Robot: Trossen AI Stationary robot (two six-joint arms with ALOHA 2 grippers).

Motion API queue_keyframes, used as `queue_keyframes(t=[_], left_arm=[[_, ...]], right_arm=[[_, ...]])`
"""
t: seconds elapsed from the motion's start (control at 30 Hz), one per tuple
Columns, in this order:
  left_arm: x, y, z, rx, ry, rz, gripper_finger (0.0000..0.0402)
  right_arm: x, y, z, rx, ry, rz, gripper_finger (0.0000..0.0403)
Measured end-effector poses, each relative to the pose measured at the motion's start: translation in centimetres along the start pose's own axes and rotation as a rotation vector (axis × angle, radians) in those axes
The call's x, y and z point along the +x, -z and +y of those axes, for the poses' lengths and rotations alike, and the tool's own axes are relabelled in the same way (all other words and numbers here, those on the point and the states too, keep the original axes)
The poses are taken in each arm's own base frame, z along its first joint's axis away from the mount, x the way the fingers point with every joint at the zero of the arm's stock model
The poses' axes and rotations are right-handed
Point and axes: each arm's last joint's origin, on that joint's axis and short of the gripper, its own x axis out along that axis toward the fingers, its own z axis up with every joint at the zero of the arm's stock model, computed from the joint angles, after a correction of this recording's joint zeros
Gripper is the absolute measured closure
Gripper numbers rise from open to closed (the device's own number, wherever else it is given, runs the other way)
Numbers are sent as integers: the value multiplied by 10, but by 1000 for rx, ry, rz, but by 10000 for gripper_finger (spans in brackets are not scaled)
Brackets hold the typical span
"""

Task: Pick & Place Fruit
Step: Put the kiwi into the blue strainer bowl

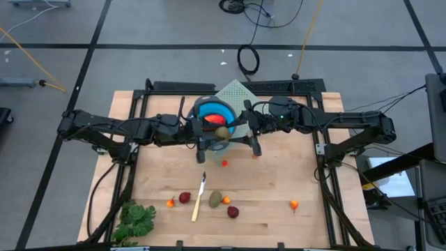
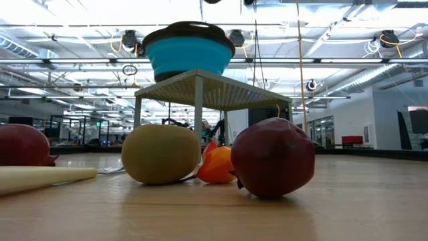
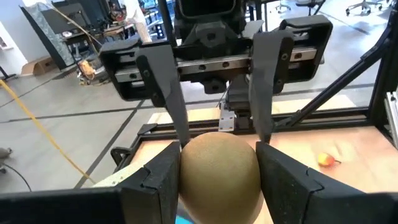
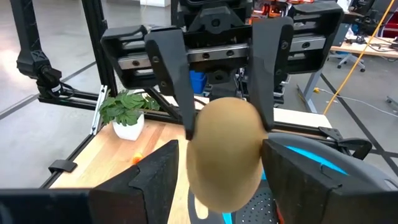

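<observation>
A brown-green oval fruit [image 1: 221,132] hangs over the near rim of the blue bowl [image 1: 209,110], which stands on a pale mesh stand [image 1: 235,92] and holds an orange-red fruit [image 1: 211,120]. My left gripper [image 3: 219,177] is shut on the oval. My right gripper [image 4: 217,180] faces it from the other side, open, its fingers standing on either side of the oval with gaps. More fruit lies on the table: dark red balls [image 1: 185,198] [image 1: 233,211], another brown-green oval [image 1: 215,199] and small orange bits [image 1: 294,205]. My left gripper pinches the oval fruit by its two opposite sides [image 3: 186,171] between its two fingers [image 3: 163,180]. The fingers come level from the table's left. The fruit is lifted clear, above the bowl's near rim.
A cream-handled knife lies among the fruit near the front. A leafy green bunch [image 1: 136,219] sits at the near left corner. Small red and orange bits [image 1: 224,163] [image 1: 256,155] lie just in front of the stand. Black frame rails border the wooden table.
</observation>
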Motion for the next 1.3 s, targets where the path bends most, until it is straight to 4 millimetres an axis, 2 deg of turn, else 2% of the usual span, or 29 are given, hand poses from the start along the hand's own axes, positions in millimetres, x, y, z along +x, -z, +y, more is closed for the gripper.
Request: queue_keyframes(t=[0.3, 0.47, 0.63, 1.1, 1.3], left_arm=[[-21, 1, 8, 20, -90, 91, 227], [-32, 0, 13, 5, -127, 119, 227], [-35, 3, 14, 2, -159, 156, 227], [-36, 6, 15, -16, -162, 191, 227], [-35, 7, 14, -13, -160, 200, 227]], right_arm=[[0, 1, 0, 3, -2, 12, 182], [-4, 1, 1, 7, -2, 27, 200], [-8, 2, 2, 28, -1, 54, 240], [-10, 8, 3, 48, -14, 125, 392], [-14, 5, 6, 27, -67, 107, 396]])
